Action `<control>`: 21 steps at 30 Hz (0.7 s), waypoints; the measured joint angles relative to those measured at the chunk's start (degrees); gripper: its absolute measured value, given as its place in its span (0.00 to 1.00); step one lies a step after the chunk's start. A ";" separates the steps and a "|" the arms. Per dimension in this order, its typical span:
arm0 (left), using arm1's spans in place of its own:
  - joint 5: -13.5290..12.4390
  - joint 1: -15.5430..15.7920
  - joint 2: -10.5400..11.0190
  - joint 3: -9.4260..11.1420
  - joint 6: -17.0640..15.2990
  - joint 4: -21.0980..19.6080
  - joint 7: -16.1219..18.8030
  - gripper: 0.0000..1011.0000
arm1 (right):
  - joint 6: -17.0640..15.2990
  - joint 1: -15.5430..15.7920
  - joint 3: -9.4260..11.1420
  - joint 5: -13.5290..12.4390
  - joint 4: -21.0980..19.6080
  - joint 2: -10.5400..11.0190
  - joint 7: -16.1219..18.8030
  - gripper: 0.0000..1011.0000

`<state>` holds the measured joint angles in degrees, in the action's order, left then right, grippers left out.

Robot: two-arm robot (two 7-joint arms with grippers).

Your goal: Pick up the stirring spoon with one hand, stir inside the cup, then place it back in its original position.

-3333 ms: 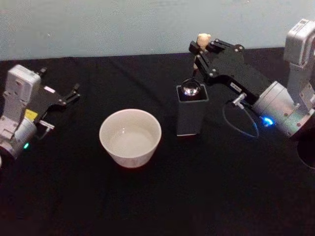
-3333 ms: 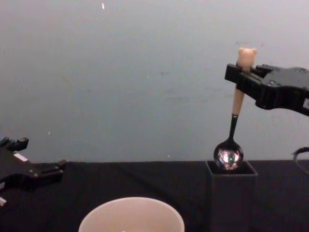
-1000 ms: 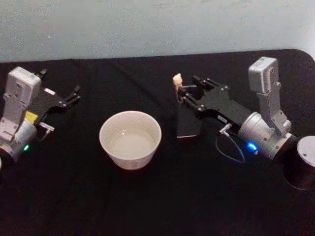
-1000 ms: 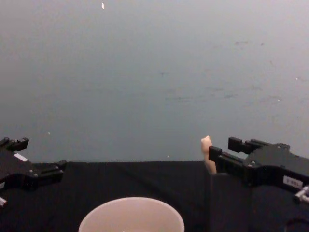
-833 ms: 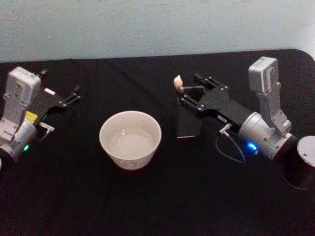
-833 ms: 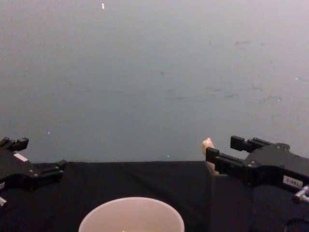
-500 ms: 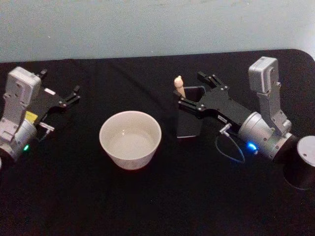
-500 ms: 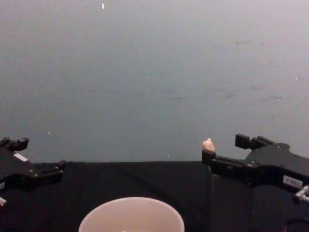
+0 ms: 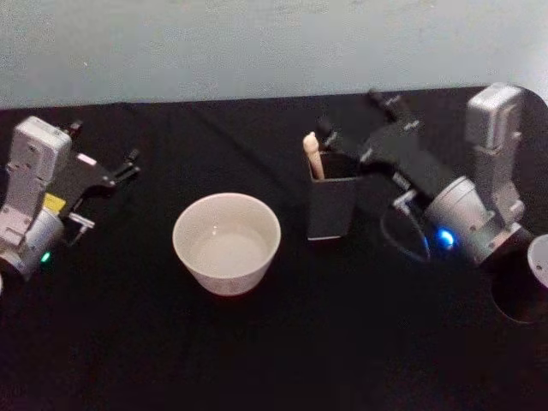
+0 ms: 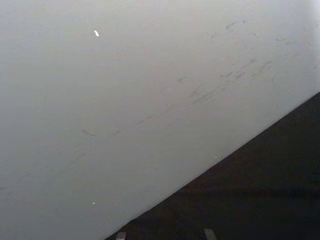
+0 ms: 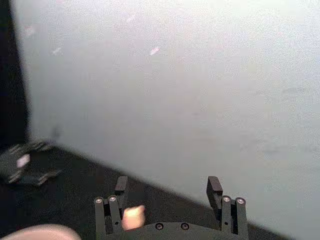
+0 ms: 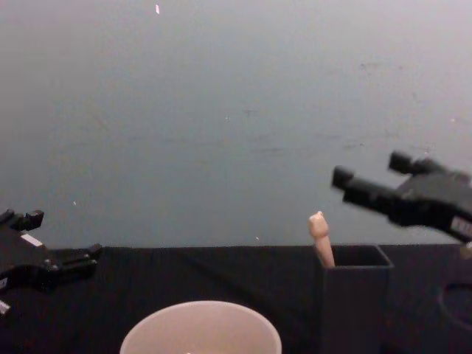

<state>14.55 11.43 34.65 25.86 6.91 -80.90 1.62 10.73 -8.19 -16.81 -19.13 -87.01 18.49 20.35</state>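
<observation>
Black cloth table (image 9: 257,360): right gripper (image 12: 372,181) has let go & lifted clear, jaws spread, w/ stirring spoon (image 9: 312,156) back in the holder (image 9: 332,205) beside the cup (image 9: 227,241), so task looks done; left gripper (image 9: 127,167) parked, also spread.

head: above, down | chest: low, across | both: cup (image 9: 227,242)

Cream bear-topped stirring spoon (image 9: 312,155) leaning in dark square holder (image 9: 332,205), pale round cup (image 9: 227,242) just beside
</observation>
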 joint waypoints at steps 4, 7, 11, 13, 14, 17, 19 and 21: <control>0.00 0.00 0.00 0.00 0.00 0.00 0.00 0.99 | 2.10 0.60 2.11 3.10 0.31 -2.12 -5.61 0.99; 0.00 0.00 0.00 0.00 0.00 0.00 0.00 0.99 | 0.87 0.98 3.34 5.99 1.06 -3.44 -10.24 0.99; 0.00 0.00 0.00 0.00 0.00 0.00 0.00 0.99 | -2.56 1.12 3.78 8.91 2.78 -4.20 -13.48 0.99; 0.00 0.00 0.00 0.00 0.00 0.00 0.00 0.99 | -4.37 1.05 3.75 10.00 3.72 -4.34 -13.90 0.99; 0.00 0.00 0.00 0.00 0.00 0.00 0.00 0.99 | -4.88 0.99 3.72 10.30 4.08 -4.36 -13.91 0.99; 0.00 0.00 0.00 0.00 0.00 0.00 0.00 0.99 | -6.83 0.71 3.51 11.22 5.22 -4.46 -13.66 0.99; 0.00 0.00 0.00 0.00 0.00 0.00 0.00 0.99 | -7.68 0.56 3.44 11.60 5.67 -4.53 -13.45 0.99; 0.00 0.00 0.00 0.00 0.00 0.00 0.00 0.99 | -8.66 0.34 3.41 12.07 6.31 -4.74 -13.14 0.99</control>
<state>14.55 11.43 34.65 25.86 6.91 -80.90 1.62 2.07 -7.84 -13.40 -7.06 -80.70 13.75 7.21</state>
